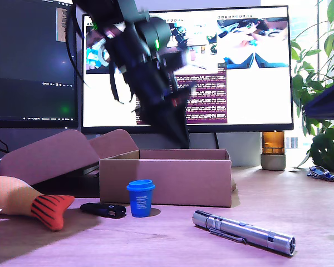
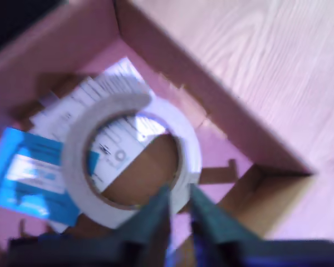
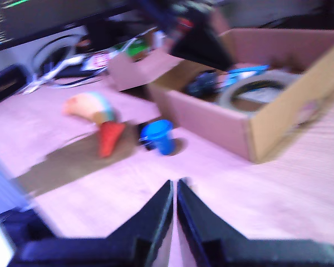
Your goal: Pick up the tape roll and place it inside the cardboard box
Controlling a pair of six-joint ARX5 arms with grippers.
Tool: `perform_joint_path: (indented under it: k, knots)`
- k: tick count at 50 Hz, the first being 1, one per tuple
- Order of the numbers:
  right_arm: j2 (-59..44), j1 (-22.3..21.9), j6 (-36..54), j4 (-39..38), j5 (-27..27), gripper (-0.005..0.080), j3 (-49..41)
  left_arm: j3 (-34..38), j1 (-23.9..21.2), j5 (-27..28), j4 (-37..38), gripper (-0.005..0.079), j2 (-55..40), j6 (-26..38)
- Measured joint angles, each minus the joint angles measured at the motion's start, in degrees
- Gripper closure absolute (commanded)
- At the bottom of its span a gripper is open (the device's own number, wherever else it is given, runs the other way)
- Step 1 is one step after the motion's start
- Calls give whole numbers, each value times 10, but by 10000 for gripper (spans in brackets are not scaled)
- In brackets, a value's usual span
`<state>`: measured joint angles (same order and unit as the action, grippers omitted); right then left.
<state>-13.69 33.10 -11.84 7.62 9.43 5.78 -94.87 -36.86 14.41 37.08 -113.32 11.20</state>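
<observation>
Though print blurred, tape roll inside cardboard box.

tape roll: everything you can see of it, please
The tape roll is a wide white ring with a large hollow centre, lying inside the cardboard box over printed white papers and a blue packet. In the first wrist view my first pincer pinches its rim, wall between the fingers. The second wrist view shows it below the box's rim. Blurred; core print unreadable.

The cardboard box is matt brown card. The tape roll looks smooth and white. The torch is brushed, shiny metal; the cup blue plastic; the surface pale grained wood.
</observation>
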Motion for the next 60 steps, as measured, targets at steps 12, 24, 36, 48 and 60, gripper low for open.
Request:
perform_joint_path:
  k: [12,24,36,48,60]
  knots:
    - [0,-27,43,1,-60,763,0,0,7,0,-3,759,123,-10]
    - [0,-139,59,0,-70,763,0,22,35,1,-20,759,195,-17]
    - [5,-274,50,-1,-40,763,0,134,59,3,-73,759,220,-38]
    - [33,-331,70,-8,-33,763,0,269,62,5,-159,759,323,-65]
    - [71,-331,89,-11,-29,763,0,400,88,0,-249,759,444,-85]
